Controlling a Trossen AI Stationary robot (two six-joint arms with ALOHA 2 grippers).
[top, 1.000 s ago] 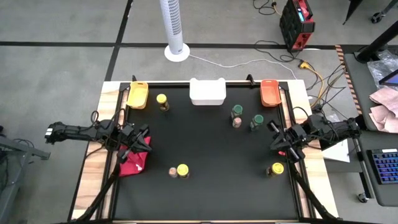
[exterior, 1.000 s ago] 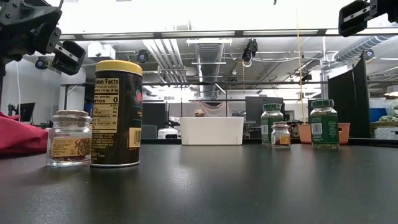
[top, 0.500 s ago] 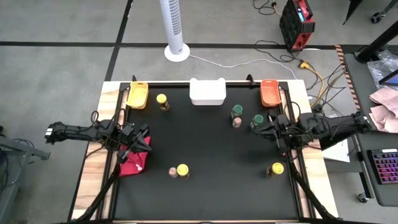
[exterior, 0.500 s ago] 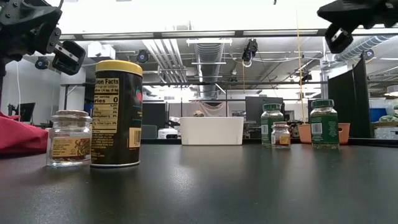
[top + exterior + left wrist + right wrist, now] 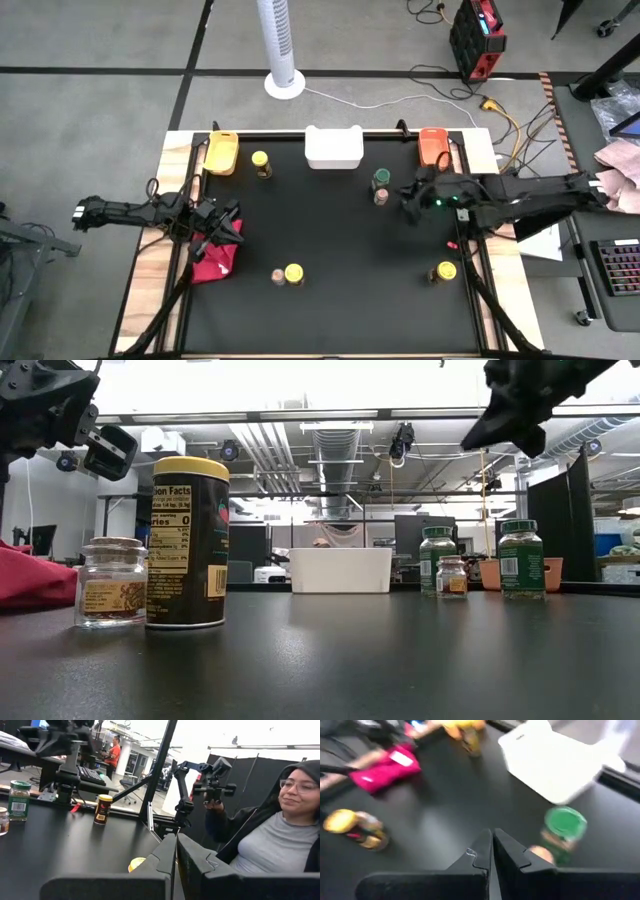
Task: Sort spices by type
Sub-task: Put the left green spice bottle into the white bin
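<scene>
- Right gripper [image 5: 408, 196]: the fingers [image 5: 481, 851] are pressed together and hold nothing. Over the last second the arm has swung in from the right edge of the table [image 5: 330, 310] and now hangs over the green-lidded jar [image 5: 521, 559], which the high view hides beneath it.
- Just beside it stand another green-lidded jar [image 5: 381, 178] and a small brown-lidded jar [image 5: 381, 196], near the back right corner and the orange tray [image 5: 432, 146].
- Meaning: the sorting appears to start here; the jaws must open before any grasp.
- Left gripper [image 5: 231, 228]: fingers shut and empty, unmoved over the red cloth [image 5: 212, 262] at the left edge.
- Remaining jars are untouched: one yellow-lidded jar [image 5: 261, 161] beside the yellow tray [image 5: 221, 153], a pair [image 5: 287, 274] near the front edge, one [image 5: 444, 272] at the right edge.
</scene>
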